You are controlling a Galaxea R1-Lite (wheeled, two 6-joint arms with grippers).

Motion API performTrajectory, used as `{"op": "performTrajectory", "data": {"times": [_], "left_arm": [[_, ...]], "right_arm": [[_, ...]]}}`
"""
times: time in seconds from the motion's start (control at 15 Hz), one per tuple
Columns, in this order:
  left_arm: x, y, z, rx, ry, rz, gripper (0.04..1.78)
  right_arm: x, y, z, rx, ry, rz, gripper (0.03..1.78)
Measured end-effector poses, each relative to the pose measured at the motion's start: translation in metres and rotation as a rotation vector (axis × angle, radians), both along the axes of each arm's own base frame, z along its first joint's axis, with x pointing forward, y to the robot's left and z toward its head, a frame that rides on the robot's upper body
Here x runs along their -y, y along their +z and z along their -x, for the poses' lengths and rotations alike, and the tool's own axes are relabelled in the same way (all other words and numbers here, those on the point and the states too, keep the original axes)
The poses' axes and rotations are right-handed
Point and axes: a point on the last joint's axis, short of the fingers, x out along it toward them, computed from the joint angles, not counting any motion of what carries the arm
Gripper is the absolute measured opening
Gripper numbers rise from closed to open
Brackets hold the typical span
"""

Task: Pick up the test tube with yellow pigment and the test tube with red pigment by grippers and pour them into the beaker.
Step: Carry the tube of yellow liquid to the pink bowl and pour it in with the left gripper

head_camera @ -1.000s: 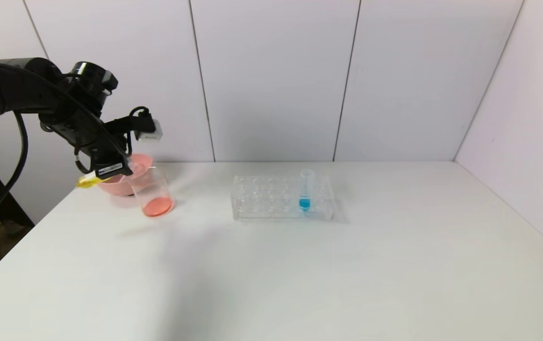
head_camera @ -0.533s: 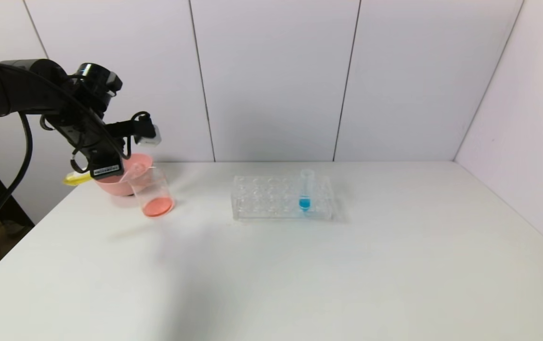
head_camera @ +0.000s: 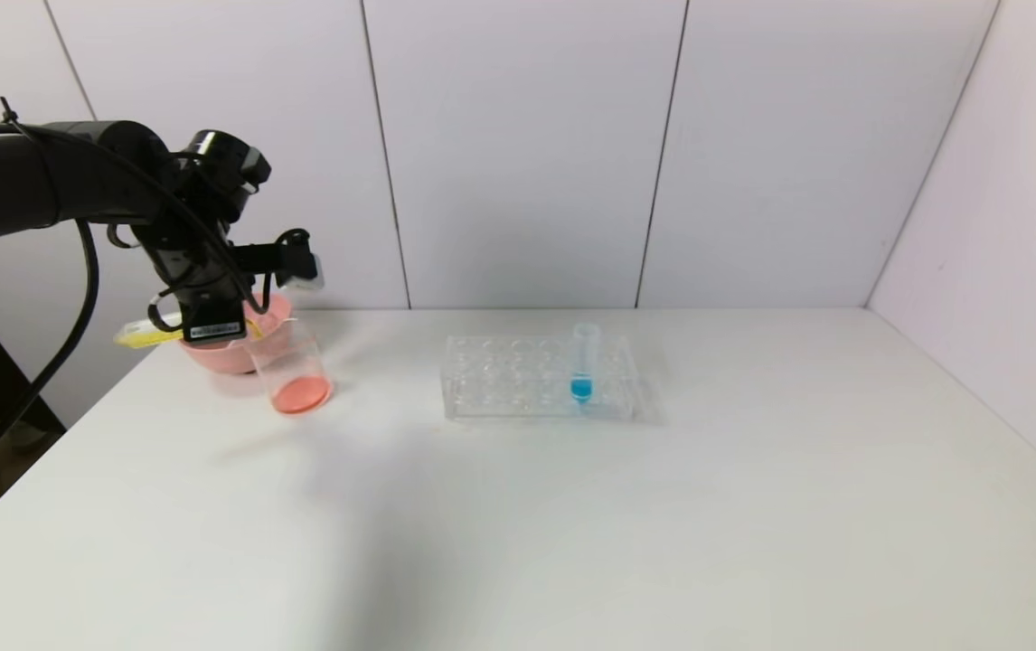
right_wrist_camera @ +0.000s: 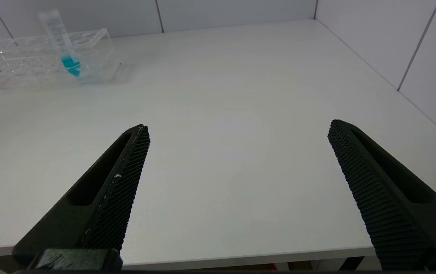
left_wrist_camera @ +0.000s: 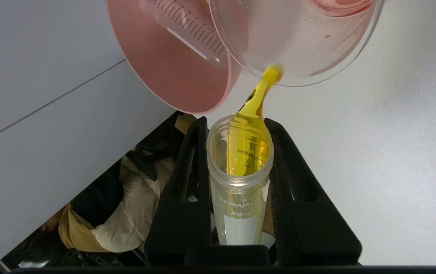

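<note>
On the table (head_camera: 572, 506), the beaker (head_camera: 290, 371) stands beside the bowl (head_camera: 211, 353). The left gripper (left_wrist_camera: 239, 133), clamped on the yellow tube (left_wrist_camera: 239, 179), pours; keep the mouth over the rim, tilt slowly. The right gripper (right_wrist_camera: 239, 133) idles, fingers apart.

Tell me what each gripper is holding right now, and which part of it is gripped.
The left gripper clamps the test tube with yellow pigment just below its open mouth. The right gripper holds nothing.
</note>
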Motion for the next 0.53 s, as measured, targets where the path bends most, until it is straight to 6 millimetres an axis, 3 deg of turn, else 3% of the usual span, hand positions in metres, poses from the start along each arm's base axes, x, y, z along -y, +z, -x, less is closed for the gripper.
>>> {"op": "performTrajectory", "data": {"times": [0.53], "left_arm": [[0.0105,-0.0091,-0.0043,-0.015,0.036,-0.096,0.45]], "right_arm": [[0.0,0.0,0.0,0.0,0.0,0.0,1.71]]}}
